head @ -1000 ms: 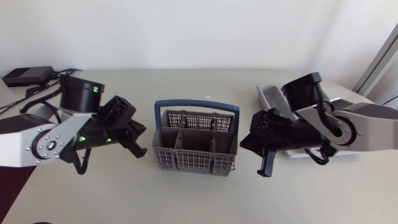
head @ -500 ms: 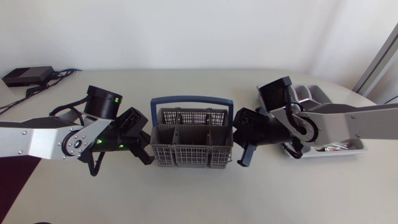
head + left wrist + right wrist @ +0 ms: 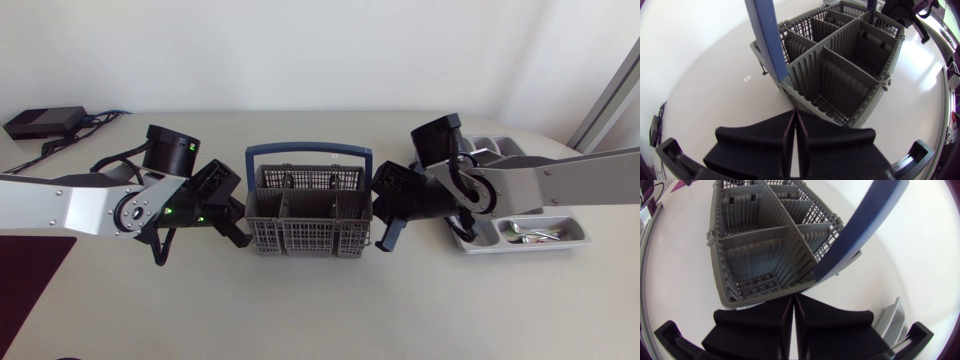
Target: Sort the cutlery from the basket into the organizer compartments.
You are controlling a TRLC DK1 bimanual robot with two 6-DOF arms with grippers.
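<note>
The grey cutlery basket (image 3: 310, 222) with a blue handle (image 3: 310, 152) stands mid-table, and its compartments (image 3: 840, 55) look empty. My left gripper (image 3: 236, 233) is shut with nothing in it, its fingertips (image 3: 794, 114) against the basket's left end wall. At the opposite end my right gripper (image 3: 386, 236) is also shut and empty, its tips (image 3: 794, 299) at the basket (image 3: 765, 240) wall below the handle (image 3: 865, 225). The metal organizer (image 3: 575, 240) lies at the right behind the right arm, with some cutlery (image 3: 530, 235) in its front compartment.
A black box (image 3: 42, 122) with cables sits at the far left back corner. A corner of the organizer (image 3: 890, 322) shows beside the right gripper. Bare tabletop lies in front of the basket.
Both arms have swung inward to the basket's two ends and their fingers have closed. The basket has shifted slightly back and now sits squarer between them.
</note>
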